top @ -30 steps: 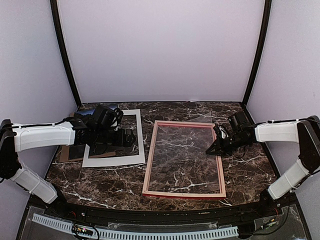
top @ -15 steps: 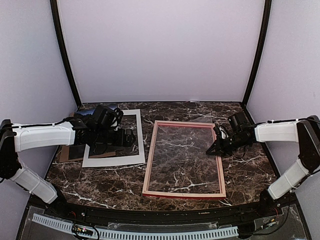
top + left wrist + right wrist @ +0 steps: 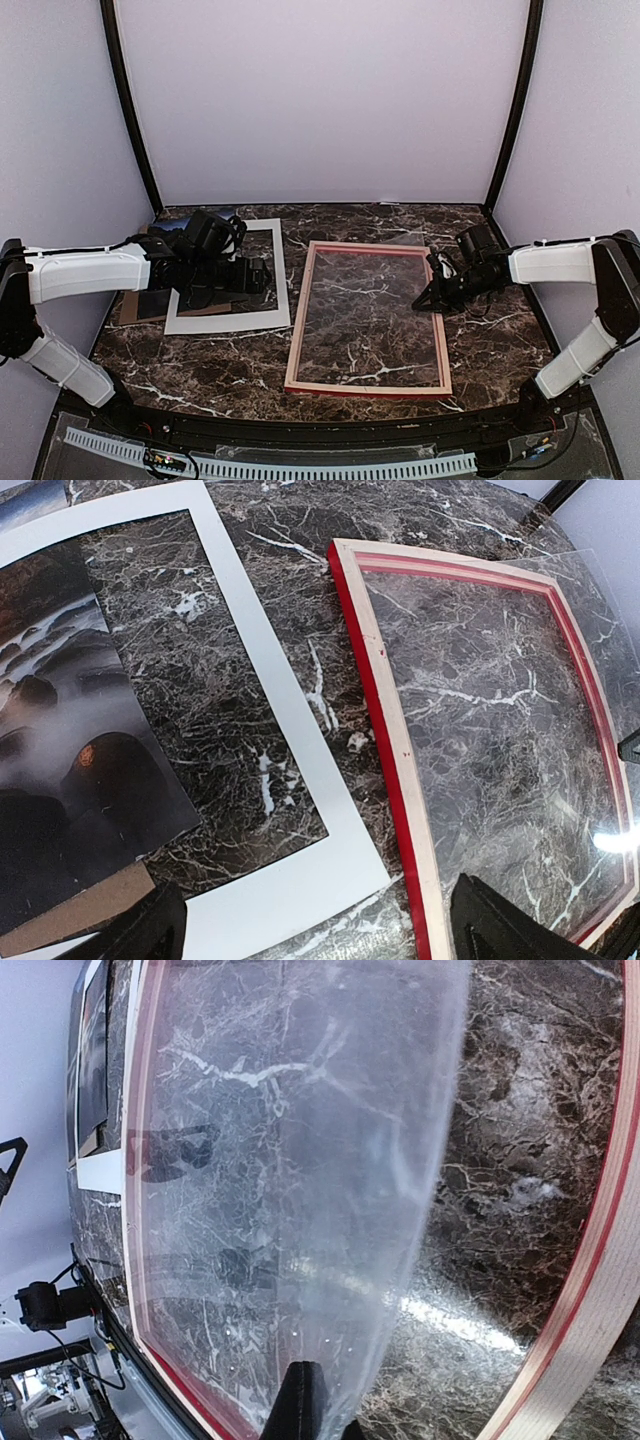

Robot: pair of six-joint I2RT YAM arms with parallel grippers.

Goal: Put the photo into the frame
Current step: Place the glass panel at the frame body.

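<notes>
Top external: frame (image 3: pixel 368 388) lengthwise toward rear; left gripper (image 3: pixel 255 278) wide, right gripper (image 3: pixel 428 297) tight on clear sheet (image 3: pixel 370 310).

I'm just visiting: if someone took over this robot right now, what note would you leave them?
Left gripper: open, hovering over the white mat, holding nothing.
Right gripper: shut, seemingly pinching the clear sheet over the frame.
Photo: left of the frame, lying partly within the white mat opening.
Done: nothing placed yet.
To do: put the photo into the frame.
</notes>
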